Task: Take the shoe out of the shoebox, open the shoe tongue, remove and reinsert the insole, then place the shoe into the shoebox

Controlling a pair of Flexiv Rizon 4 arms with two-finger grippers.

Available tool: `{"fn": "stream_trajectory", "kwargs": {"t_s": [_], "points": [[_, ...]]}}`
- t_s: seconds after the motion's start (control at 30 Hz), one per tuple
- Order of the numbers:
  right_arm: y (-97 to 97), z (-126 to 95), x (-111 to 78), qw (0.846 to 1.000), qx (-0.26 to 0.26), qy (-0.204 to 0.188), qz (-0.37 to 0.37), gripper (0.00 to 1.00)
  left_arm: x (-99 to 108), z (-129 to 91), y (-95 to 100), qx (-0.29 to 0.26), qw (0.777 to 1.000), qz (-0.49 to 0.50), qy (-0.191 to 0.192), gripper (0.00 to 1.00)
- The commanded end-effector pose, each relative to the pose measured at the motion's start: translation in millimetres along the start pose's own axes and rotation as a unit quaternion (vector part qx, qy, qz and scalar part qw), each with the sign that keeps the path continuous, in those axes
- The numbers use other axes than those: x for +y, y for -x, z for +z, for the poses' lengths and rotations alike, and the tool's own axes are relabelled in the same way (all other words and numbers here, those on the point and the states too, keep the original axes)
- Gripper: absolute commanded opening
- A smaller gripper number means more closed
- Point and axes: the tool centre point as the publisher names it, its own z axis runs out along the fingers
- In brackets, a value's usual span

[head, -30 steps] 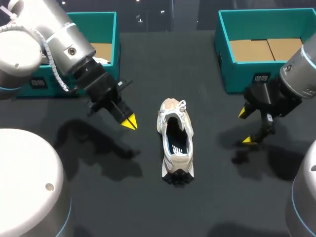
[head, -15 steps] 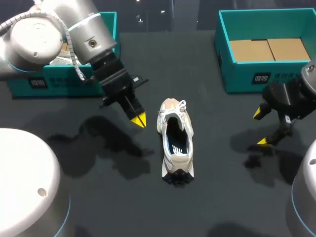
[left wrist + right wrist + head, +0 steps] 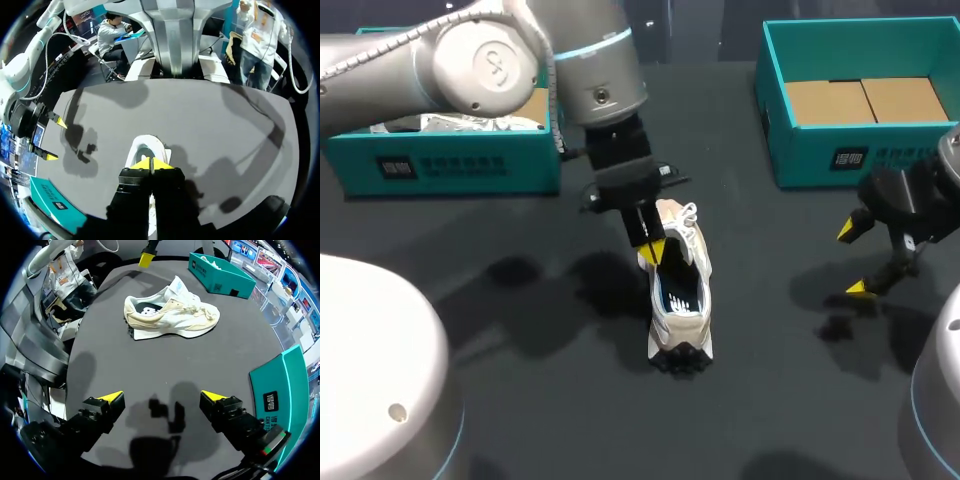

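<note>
Left above shoe (image 3: 680, 300) — left gripper (image 3: 656, 251) closed

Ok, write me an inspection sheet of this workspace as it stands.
Surface: dark table.
Job's things: shoe upright on its sole mid-table, outside both boxes; left box, teal, holds white paper; right box, teal, shows a brown cardboard floor.
Clutter: nothing seen.
Grippers: left gripper, fingers together, above the shoe, not touching it; right gripper, fingers apart, holding nothing, over the table beside the shoe.
Cables: a pale ribbed cable along the left arm.
Surroundings: people and screens beyond the table.
</note>
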Motion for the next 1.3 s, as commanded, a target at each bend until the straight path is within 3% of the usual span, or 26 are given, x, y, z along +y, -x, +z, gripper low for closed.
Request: {"fn": "stream_trajectory", "kwargs": {"t_s": [0.03, 0.23, 0.33, 0.67, 0.93, 1.3], "points": [[-1.4, 0.4, 0.1, 1.0, -0.002, -0.001, 0.0, 1.0, 7.5, 6.6, 7.9, 0.081, 0.997, 0.0, 0.003, 0.0], [-1.4, 0.4, 0.1, 1.0, -0.002, -0.001, 0.0, 1.0, 20.2, 39.9, 17.8, 0.099, 0.995, 0.028, 0.009, 0.0], [-1.4, 0.4, 0.1, 1.0, -0.002, -0.001, 0.0, 1.0, 22.9, 48.8, 19.1, 0.139, 0.989, -0.003, 0.052, 0.0], [-1.4, 0.4, 0.1, 1.0, -0.002, -0.001, 0.0, 1.0, 22.9, 48.8, 19.1, 0.139, 0.989, -0.003, 0.052, 0.0], [-1.4, 0.4, 0.1, 1.0, -0.002, -0.001, 0.0, 1.0, 43.6, 85.3, 22.0, 0.172, 0.984, 0.019, 0.038, 0.0], [-1.4, 0.4, 0.1, 1.0, -0.002, -0.001, 0.0, 1.0, 44.6, 108.6, 5.0, 0.217, 0.975, 0.029, 0.03, 0.0]]}}
